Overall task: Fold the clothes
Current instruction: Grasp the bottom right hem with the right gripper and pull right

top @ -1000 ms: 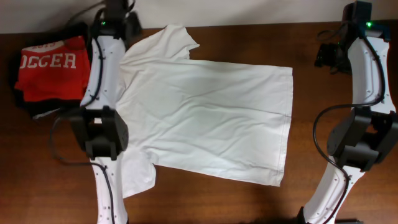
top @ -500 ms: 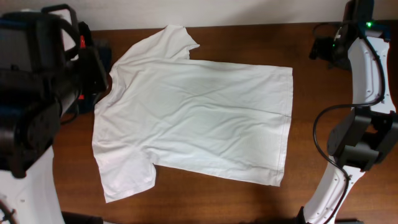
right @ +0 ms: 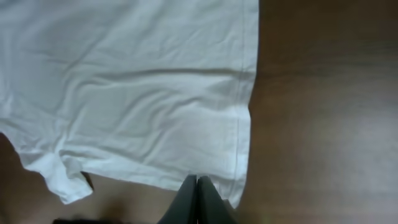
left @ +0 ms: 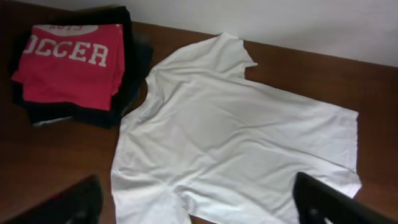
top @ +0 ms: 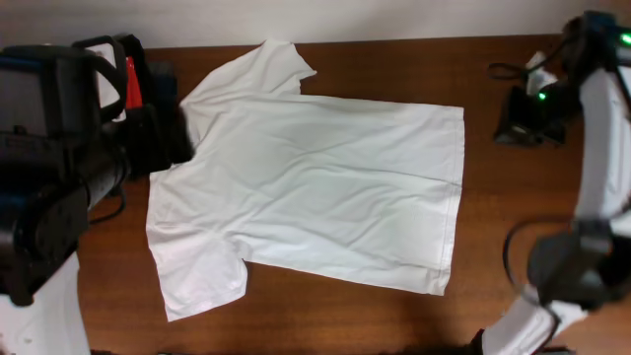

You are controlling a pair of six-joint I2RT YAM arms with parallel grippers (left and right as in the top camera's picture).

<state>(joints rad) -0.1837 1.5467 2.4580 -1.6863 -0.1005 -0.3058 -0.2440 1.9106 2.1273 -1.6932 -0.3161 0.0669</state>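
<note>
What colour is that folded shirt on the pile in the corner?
The folded shirt is red with white letters, best seen from the left wrist view.

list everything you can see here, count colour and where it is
t-shirt: 1, white, spread flat on the middle of the table
red shirt: 1, red with white letters, folded on top of a pile left of the t-shirt
dark clothes: count unclear, dark, under the red shirt
table: 1, brown wood, under everything
left gripper: 1, black, open, raised above the table's left side
right gripper: 1, black, shut and empty, raised near the t-shirt's hem
</note>
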